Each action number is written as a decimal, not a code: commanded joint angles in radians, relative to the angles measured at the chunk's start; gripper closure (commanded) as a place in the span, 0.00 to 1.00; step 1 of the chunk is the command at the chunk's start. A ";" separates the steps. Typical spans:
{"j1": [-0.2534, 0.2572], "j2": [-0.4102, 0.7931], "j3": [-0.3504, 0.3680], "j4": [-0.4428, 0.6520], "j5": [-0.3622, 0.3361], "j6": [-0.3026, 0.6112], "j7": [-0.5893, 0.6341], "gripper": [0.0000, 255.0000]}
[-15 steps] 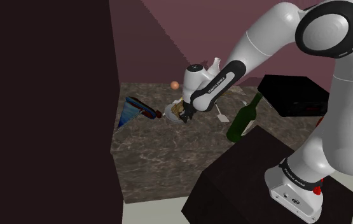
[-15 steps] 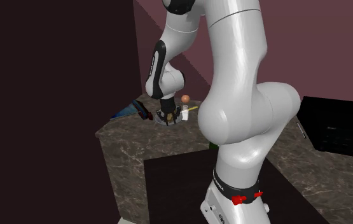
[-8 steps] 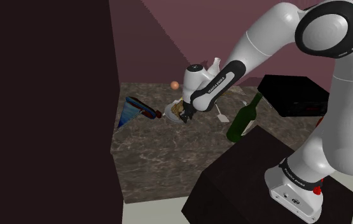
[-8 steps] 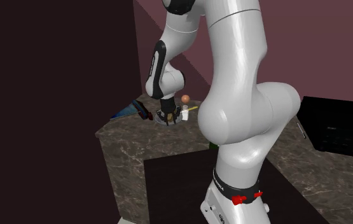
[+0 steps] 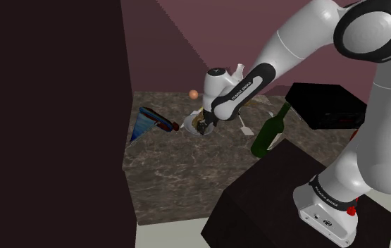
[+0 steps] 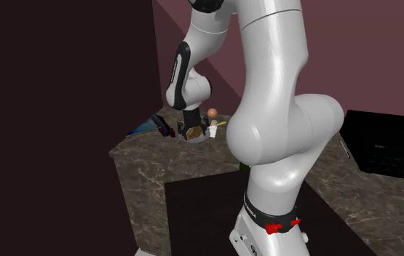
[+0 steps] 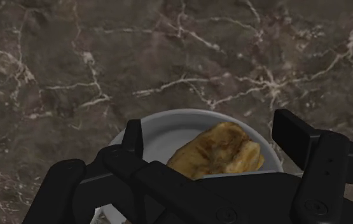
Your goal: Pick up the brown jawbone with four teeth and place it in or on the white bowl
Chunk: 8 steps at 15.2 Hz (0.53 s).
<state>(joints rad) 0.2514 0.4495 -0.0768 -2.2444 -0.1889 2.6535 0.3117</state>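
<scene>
The brown jawbone point(image 7: 219, 153) lies inside the white bowl point(image 7: 168, 121) on the dark marbled counter. My gripper point(image 7: 212, 137) hangs just above the bowl and is open: its black fingers point(image 7: 133, 137) stand apart on either side of the jawbone without touching it. In the shoulder view the gripper point(image 5: 202, 127) sits over the bowl point(image 5: 189, 126) near the middle of the counter. In the second exterior view the gripper point(image 6: 190, 131) hovers over the bowl point(image 6: 194, 141) at the counter's far end.
A green bottle point(image 5: 270, 129) stands near the stand point(image 5: 278, 197). A black box point(image 5: 325, 106) sits at the shoulder view's right. A blue cone-shaped object point(image 5: 142, 125) lies beside the bowl, an orange ball point(image 5: 194, 94) behind it. A tall dark panel point(image 5: 46, 106) borders the counter.
The fingers have gone from shut on the jawbone to open, leaving it in the bowl. The hand has risen slightly above the bowl.
</scene>
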 commanded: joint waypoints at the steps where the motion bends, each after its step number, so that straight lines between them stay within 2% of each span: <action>1: 0.005 -0.055 0.005 -0.006 0.005 -0.050 -0.001 0.00; 2: 0.006 -0.078 0.007 -0.008 0.008 -0.072 -0.002 0.00; 8: 0.006 -0.078 0.007 -0.008 0.008 -0.072 -0.002 0.00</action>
<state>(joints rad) 0.2577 0.3713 -0.0699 -2.2523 -0.1812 2.5822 0.3092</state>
